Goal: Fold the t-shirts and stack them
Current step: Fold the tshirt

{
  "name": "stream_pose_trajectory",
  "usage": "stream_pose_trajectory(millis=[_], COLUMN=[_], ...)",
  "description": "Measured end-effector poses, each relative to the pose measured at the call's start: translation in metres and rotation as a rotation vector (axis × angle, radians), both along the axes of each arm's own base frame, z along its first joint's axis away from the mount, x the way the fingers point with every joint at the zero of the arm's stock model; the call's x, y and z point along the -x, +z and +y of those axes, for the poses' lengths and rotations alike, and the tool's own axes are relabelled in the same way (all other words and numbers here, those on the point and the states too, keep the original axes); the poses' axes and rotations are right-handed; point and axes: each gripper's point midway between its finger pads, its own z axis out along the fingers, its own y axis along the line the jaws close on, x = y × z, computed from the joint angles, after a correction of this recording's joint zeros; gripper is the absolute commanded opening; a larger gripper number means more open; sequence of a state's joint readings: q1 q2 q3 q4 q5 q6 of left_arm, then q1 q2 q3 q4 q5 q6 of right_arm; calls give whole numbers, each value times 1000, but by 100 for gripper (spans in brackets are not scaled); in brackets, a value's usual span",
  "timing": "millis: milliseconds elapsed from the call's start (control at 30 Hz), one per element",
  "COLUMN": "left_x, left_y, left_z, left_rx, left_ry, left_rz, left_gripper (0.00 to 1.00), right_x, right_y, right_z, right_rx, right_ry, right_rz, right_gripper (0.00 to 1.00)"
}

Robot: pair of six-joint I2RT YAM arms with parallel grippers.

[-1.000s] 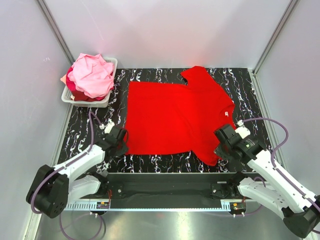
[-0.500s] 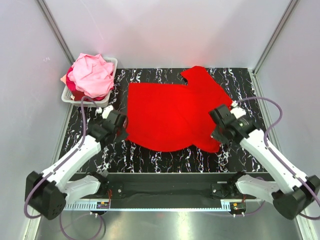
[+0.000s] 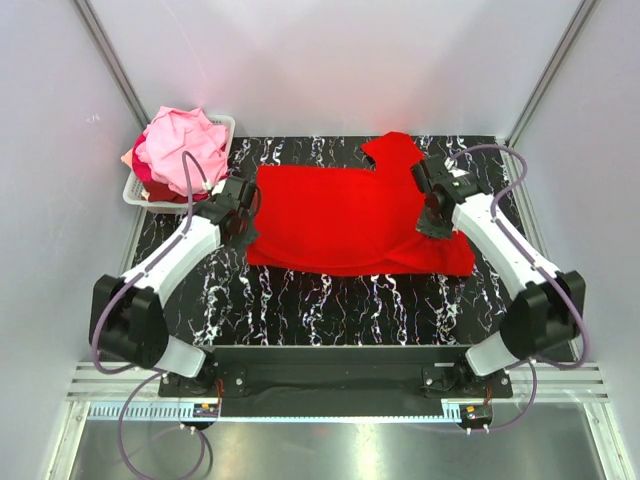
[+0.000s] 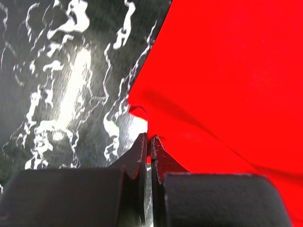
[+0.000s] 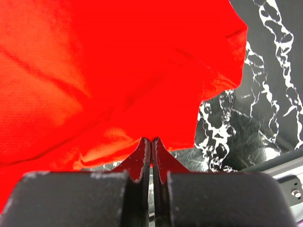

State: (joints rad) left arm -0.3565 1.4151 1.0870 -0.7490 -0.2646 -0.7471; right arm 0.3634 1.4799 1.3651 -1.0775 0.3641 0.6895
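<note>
Red t-shirt [image 3: 350, 210] lies spread on the black, white-veined table [image 3: 330, 300], roughly central, with one short sleeve [image 3: 395, 150] pointing toward the far edge. Its near border looks rounded and doubled rather than a raw hem, which suggests the lower half is being laid over the upper half in a crosswise fold.

The left claw [image 4: 149, 144] is pressed shut at the shirt's left edge, and a sliver of red cloth shows pinched between its dark tips. The right claw [image 5: 152, 144] is closed in the same way on the right side, with fabric draping away from it in soft ridges. Gripping the two sides together likely keeps the lifted layer taut and level, so it lands square instead of bunching.

The cotton is thin, matte and limp. It sags between the grips and casts a shallow crease shadow in the left wrist view. The table is hard and glossy, and it reflects the lamp.

At the far left corner a white slotted basket [image 3: 150, 198] holds a crumpled heap of pink and peach t-shirts [image 3: 178, 145], well apart from the red one. They are probably waiting their turn.
</note>
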Motion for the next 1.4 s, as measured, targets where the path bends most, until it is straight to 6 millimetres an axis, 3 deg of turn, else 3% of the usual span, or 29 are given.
stream_pose_trajectory(millis=[467,667,733,767,900,933,1033,1200,1300,1400], left_x=[-47,-66,-72,-75,-85,-88,-91,-81,-55,-25], left_y=[-39,-43,-45,-47,-56,-56,-51,-23,-5,-7], left_z=[0,-1,-1,-2,-2,-1,3,10,16,21], left_rx=[-48,-43,-46,-46,-52,-51,-47,-34,-14,12], left_ry=[-36,-34,-37,-41,-48,-48,-41,-25,-13,5], left_rz=[122,127,133,137,171,174,174,109,57,25], left_gripper=[0,5,17,21,43,61,83,88,88,88], right_x=[-60,-86,-94,-99,-116,-120,-134,-125,-89,-52], right_y=[-39,-45,-48,-49,-62,-65,-71,-66,-55,-46], right_z=[-7,-15,-17,-17,-21,-23,-36,-83,-112,-112], right_rx=[64,78,82,85,92,95,84,16,-29,-90], right_ry=[17,0,-4,-7,-9,-10,-36,-149,-237,-266], right_rz=[110,111,114,114,135,146,152,130,108,63], right_gripper=[0,2,10,28,64,69,82,84,84,81])
